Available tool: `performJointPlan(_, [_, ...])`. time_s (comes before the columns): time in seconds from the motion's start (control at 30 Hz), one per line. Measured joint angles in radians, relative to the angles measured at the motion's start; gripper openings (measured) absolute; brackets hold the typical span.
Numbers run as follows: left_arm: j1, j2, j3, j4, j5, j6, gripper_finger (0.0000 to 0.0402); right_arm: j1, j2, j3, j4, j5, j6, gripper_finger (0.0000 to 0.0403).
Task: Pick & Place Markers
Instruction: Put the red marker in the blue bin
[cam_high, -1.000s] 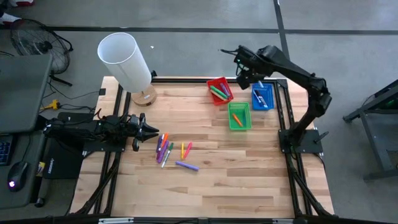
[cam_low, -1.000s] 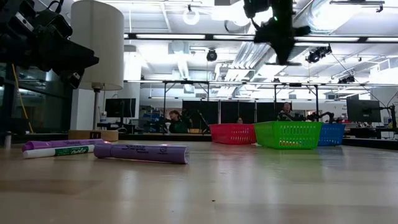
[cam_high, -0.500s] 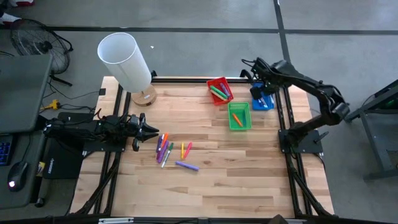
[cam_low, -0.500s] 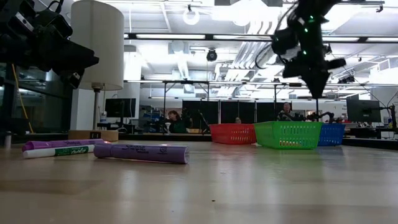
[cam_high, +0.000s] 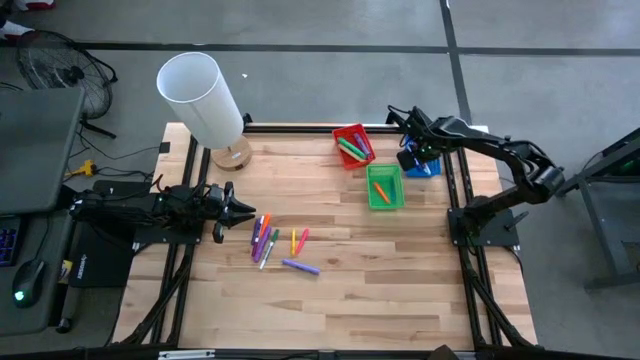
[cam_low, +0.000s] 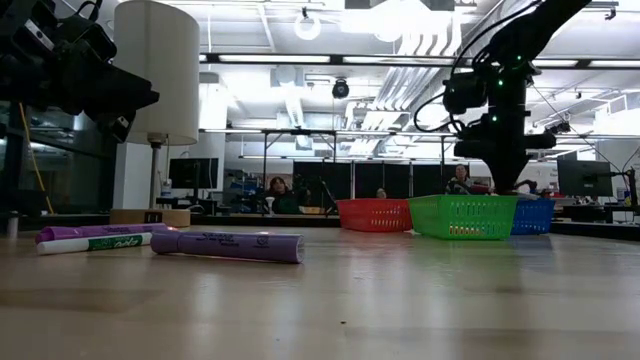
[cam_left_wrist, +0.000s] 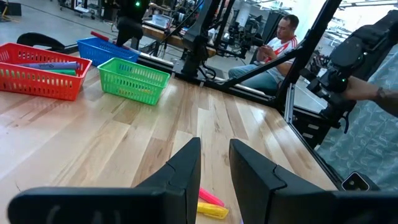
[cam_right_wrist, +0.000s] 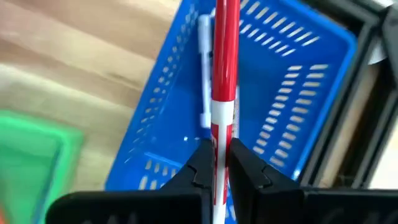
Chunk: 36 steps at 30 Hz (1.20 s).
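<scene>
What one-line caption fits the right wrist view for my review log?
Right gripper shut on a red-and-white marker, held above the blue plastic tray that already holds a blue marker.

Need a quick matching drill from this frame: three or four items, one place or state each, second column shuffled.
1. red marker
2. blue tray
3. purple marker
4. left gripper

A. lying loose on the table
B. clamped in the right gripper
C. directly under the right gripper
D. beside the loose marker pile, holding nothing

Pairs: 1-B, 2-C, 3-A, 4-D
</scene>
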Motion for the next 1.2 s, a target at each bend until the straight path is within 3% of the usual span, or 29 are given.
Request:
performJointPlan(0.37, [0.0, 0.0, 0.0, 0.0, 0.0, 0.0, 0.0083, -0.003, 0.001, -0.002, 0.014, 0.058, -0.123, 0.0015])
performJointPlan(1.0, [0.0, 0.0, 0.0, 0.0, 0.0, 0.0, 0.0083, -0.003, 0.001, -0.002, 0.006, 0.087, -0.132, 0.0021])
performJointPlan(1.2, [0.0, 0.0, 0.0, 0.0, 0.0, 0.0, 0.0083, -0.003, 0.001, -0.002, 0.001, 0.083, -0.131, 0.0041])
